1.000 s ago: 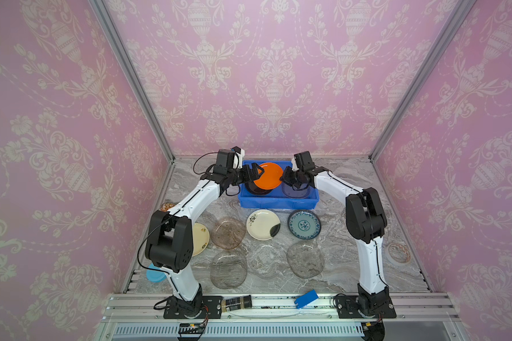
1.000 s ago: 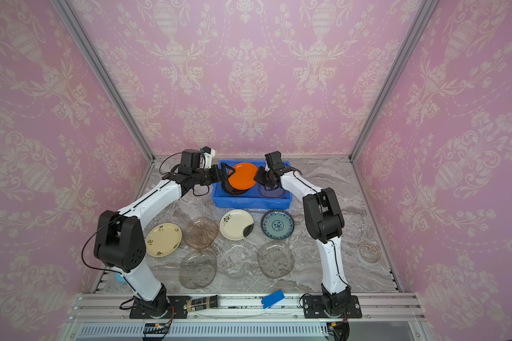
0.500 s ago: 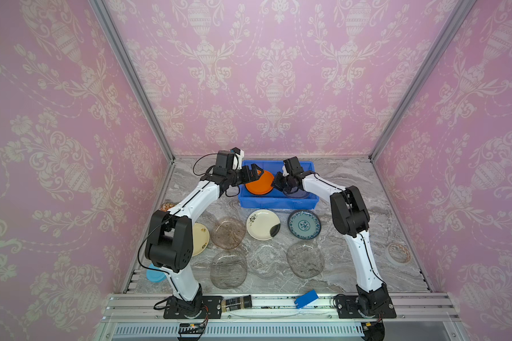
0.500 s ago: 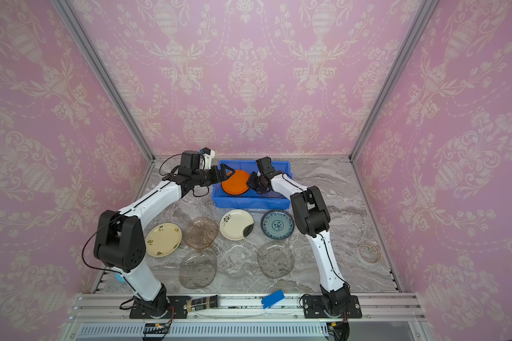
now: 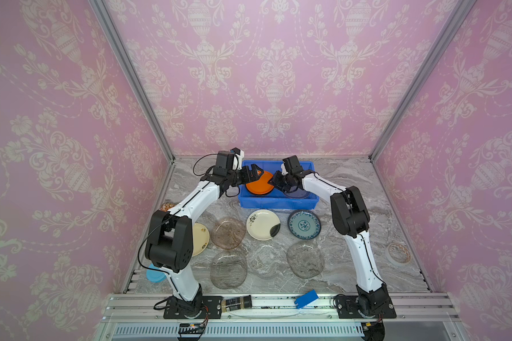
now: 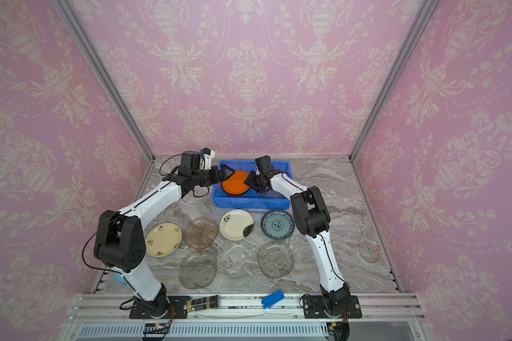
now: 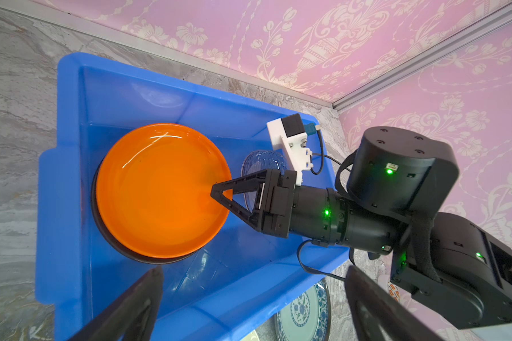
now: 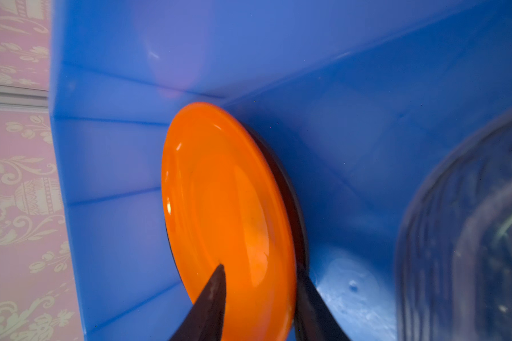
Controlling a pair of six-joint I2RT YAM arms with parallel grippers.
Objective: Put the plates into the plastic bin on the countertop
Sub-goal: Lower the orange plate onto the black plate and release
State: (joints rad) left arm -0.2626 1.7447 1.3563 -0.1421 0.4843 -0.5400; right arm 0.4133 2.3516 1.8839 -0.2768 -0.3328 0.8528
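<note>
Straddled the rim of the orange plate [image 8: 219, 192] with the right gripper [image 8: 260, 271]; could not tell whether clamped or released, one finger half hidden behind that rim. Rested atop a mostly covered black plate [image 7: 102, 231] inside the plastic bin [image 7: 68, 147]. Held the left gripper [image 7: 253, 274] splayed and empty, bin wall beneath it, fingers cropped. Glimpsed a blurred, cut-off glass plate [image 8: 470, 236] beside the right tips.

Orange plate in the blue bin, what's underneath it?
A black plate shows only its rim beneath the orange plate, both inside the blue bin. The rest of it is covered, so whether anything else lies below cannot be seen.
</note>
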